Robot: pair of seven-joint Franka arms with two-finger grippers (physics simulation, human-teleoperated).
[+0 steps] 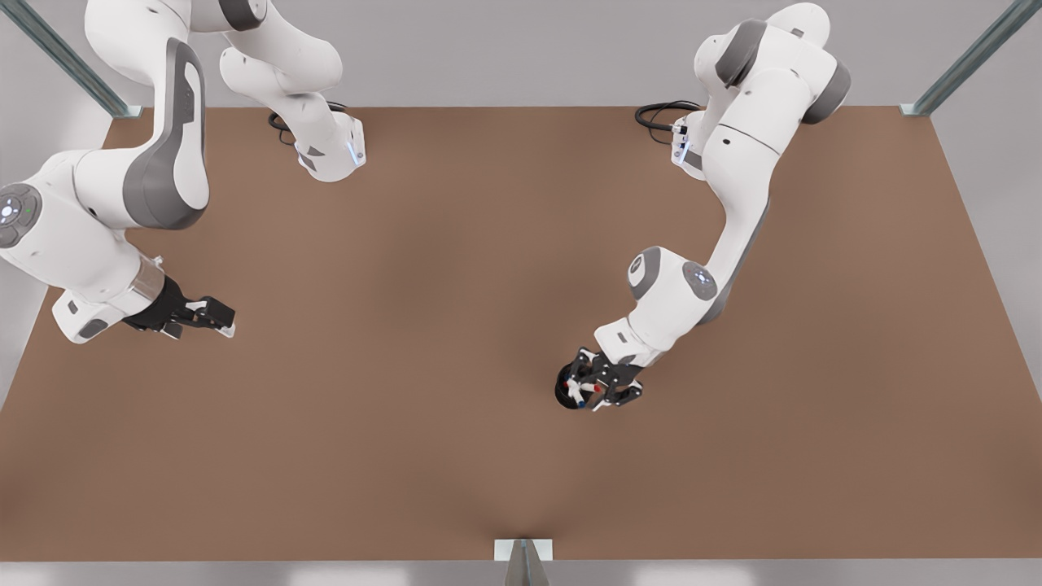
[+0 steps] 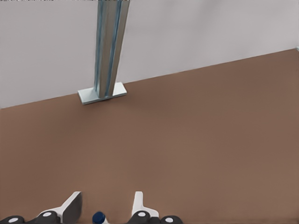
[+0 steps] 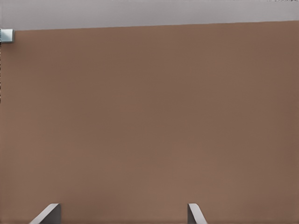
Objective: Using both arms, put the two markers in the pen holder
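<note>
The black pen holder (image 1: 565, 391) stands on the brown table, right of centre in the front view. My left gripper (image 1: 588, 393) hangs right over it and hides much of it. Its white fingers are open in the left wrist view, where the left gripper (image 2: 105, 206) has the blue marker's dark blue end (image 2: 98, 217) loose between them. From the front, the blue marker (image 1: 577, 400) and the red marker (image 1: 597, 389) poke up at the holder under the fingers. My right gripper (image 1: 218, 320) waits high above the table at the front view's left, and the right gripper (image 3: 121, 214) stands wide open and empty.
A metal post (image 1: 522, 561) stands at the middle of the table's near edge, and the same post (image 2: 108, 51) rises ahead of the left wrist. More posts stand at the back corners (image 1: 916, 107). Both arm bases and black cables (image 1: 659, 114) sit along the back edge.
</note>
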